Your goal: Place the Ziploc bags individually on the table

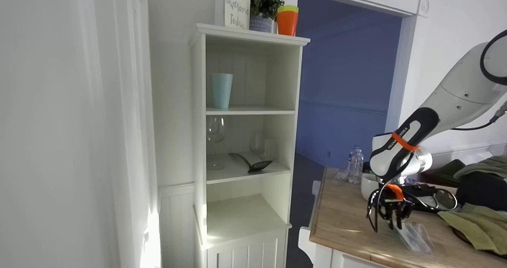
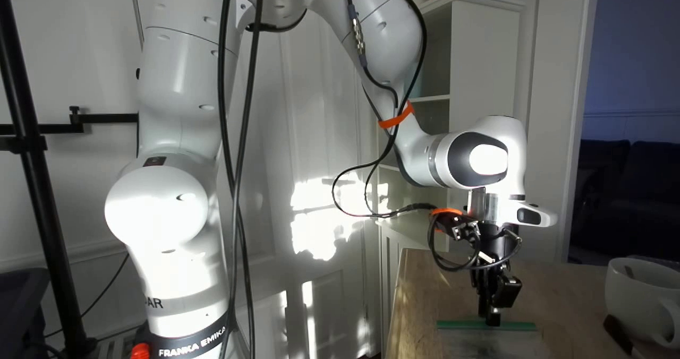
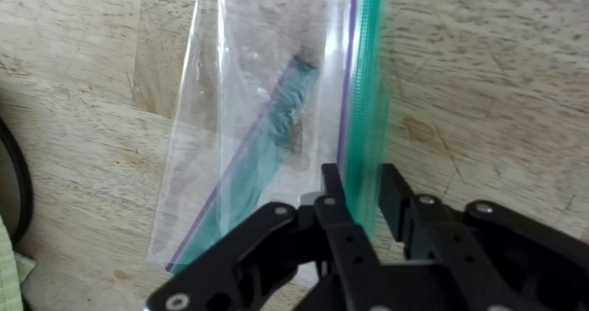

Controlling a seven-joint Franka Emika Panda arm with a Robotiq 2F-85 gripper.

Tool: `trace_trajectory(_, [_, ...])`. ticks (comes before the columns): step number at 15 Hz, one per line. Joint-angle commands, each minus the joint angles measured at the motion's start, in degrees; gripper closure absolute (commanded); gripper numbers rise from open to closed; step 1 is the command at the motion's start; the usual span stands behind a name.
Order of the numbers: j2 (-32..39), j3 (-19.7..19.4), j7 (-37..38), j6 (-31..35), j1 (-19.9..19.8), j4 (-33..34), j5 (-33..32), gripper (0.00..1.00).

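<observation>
Gripper [image 3: 359, 170] parted, poised to pinch

Across the wooden tabletop [image 3: 92, 164], a lower Ziploc bag [image 3: 207, 228] slants beneath the upper Ziploc bag [image 3: 322, 118], whose green zip strip [image 3: 363, 104] lies between the spread fingertips [image 3: 391, 200], probably because that firmer edge pinches best.

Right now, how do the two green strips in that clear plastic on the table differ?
In the wrist view, the straight strip runs nearly top to bottom, while the slanted strip runs diagonally. The straight strip is vivid green; the slanted strip looks duller and bluer, partly seen through clear plastic. The straight strip shows between the fingers of the open gripper; the slanted strip does not. Both carry a purple line along one edge.
</observation>
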Motion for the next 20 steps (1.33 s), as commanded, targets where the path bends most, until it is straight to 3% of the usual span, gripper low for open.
trace_trajectory(1, [-0.10, -0.07, -1.41, 0.87, 0.28, -0.63, 1.82, 0.81])
trace_trajectory(2, [-0.04, -0.09, -1.41, 0.86, 0.28, -0.62, 1.80, 0.90])
trace_trajectory(3, [0.03, -0.11, -1.44, 0.89, 0.27, -0.64, 1.77, 0.87])
trace_trajectory(7, [-0.53, -0.11, -1.70, 0.96, 0.27, -1.01, 1.73, 1.00])
trace_trajectory(8, [-1.19, -0.12, -1.76, 0.84, 0.33, -1.22, 1.64, 0.97])
trace_trajectory(11, [-4.06, 0.67, -3.67, 0.95, -0.04, -1.90, 3.79, 0.98])
trace_trajectory(15, [-10.44, 3.04, -11.25, 2.23, -1.38, -2.37, 15.92, 0.99])
trace_trajectory(20, [-14.80, 3.22, -22.13, 6.30, -1.44, -1.32, 33.40, 0.98])
